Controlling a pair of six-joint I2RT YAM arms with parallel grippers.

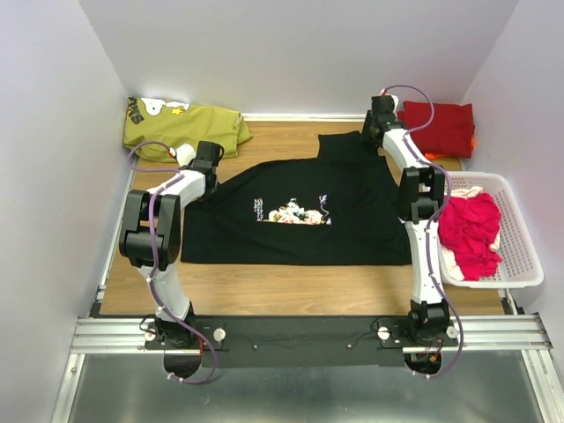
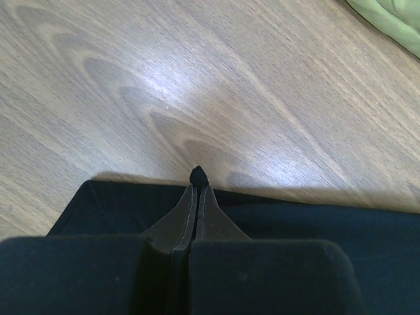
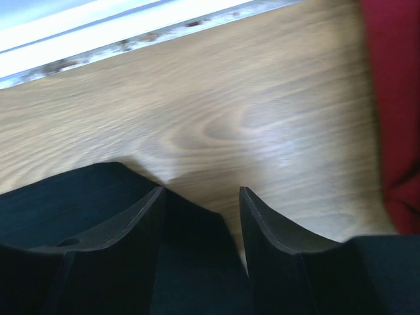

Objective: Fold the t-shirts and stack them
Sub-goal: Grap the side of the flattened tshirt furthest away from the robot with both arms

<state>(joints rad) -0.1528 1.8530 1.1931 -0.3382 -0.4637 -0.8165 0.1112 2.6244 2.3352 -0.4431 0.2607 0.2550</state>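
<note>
Left wrist, left gripper [image 2: 198,188] pinching black t-shirt [image 2: 315,216] edge, hidden overhead

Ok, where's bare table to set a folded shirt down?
Widest bare wood: the strip between the black t-shirt and the near rail. A smaller patch sits at the back wall, between the olive shirt and the black sleeve. The right side is crowded: red shirt, basket of pink shirts, right arm.
</note>
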